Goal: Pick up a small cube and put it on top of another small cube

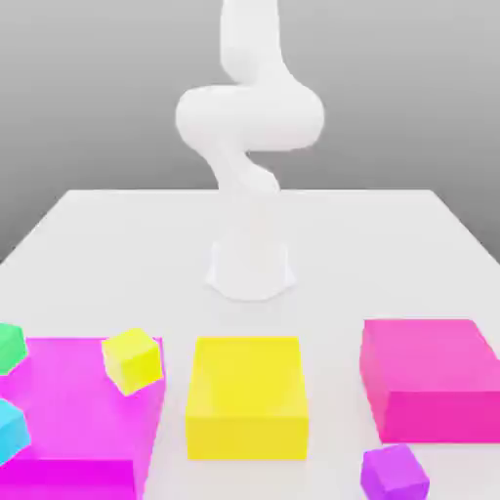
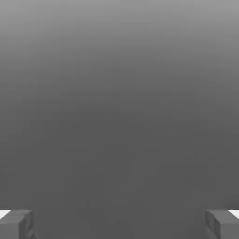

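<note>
The white arm (image 1: 249, 146) rises from its round base at the middle of the pale counter (image 1: 117, 234) and coils upward out of the top of the exterior view. From the camera on the hand, the tool (image 2: 119, 224) stands wide apart, its two grey fingertips (image 2: 16, 224) set at opposite sides with nothing between them, and beyond them there is plain grey surface. All the blocks lie along the near edge of the counter, well apart from the arm's base and on the viewer's side of it. The small violet-purple cube (image 1: 395, 473) sits alone on the counter at the exterior view's right, just in front of the large pink block (image 1: 435, 376) and near its front corner, slightly turned. A large yellow block (image 1: 248, 395) lies straight in front of the base, between the pink one and a large magenta block (image 1: 78, 420) at the exterior view's left. A small yellow-green cube (image 1: 132, 359) rests tilted on the magenta block's top, near its far right corner. A small green cube (image 1: 10, 347) shows at that block's far left edge and a small cyan cube (image 1: 12, 430) at its left side, both cut by the frame, so I cannot tell whether they sit on the block or beside it.
</note>
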